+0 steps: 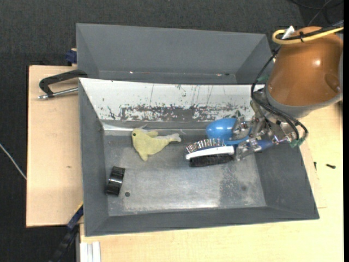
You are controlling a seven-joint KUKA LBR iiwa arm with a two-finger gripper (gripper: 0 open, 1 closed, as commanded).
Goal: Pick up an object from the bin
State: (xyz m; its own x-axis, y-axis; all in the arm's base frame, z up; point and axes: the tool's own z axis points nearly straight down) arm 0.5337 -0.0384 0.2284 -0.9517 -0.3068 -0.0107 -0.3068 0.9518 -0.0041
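Ops: Status on the gripper: where is it?

Floor: Down in the bin [163,53], right-hand side, close to the right wall and near the foot of the back wall. The gripper [252,142] hangs under the orange wrist cover [305,70], with cables [297,130] looped round it.

Ops: Clenched or released?

Floor: Can't tell from here. The wrist hardware and cables clutter that end.

Ops: What's nearest?

Floor: Nearest is a brush [210,153] with silvery metal pins along its far edge, a white body, and black bristles on the near side. It lies on the bin floor just left of the gripper. Its right end runs up to the gripper; touching or gripped, I can't tell. A blue rounded thing [221,129] sits just behind the brush at the foot of the back wall, also right beside the gripper. A bit of blue shows at the gripper itself, and I can't say which of the two it belongs to.

Ops: Rest of the bin?

Floor: Sparse. A pale yellow floppy piece [148,143] lies left of the brush, toward the back of the floor, apart from it. A small black cylinder [114,180] sits near the front-left corner, well apart from everything else.
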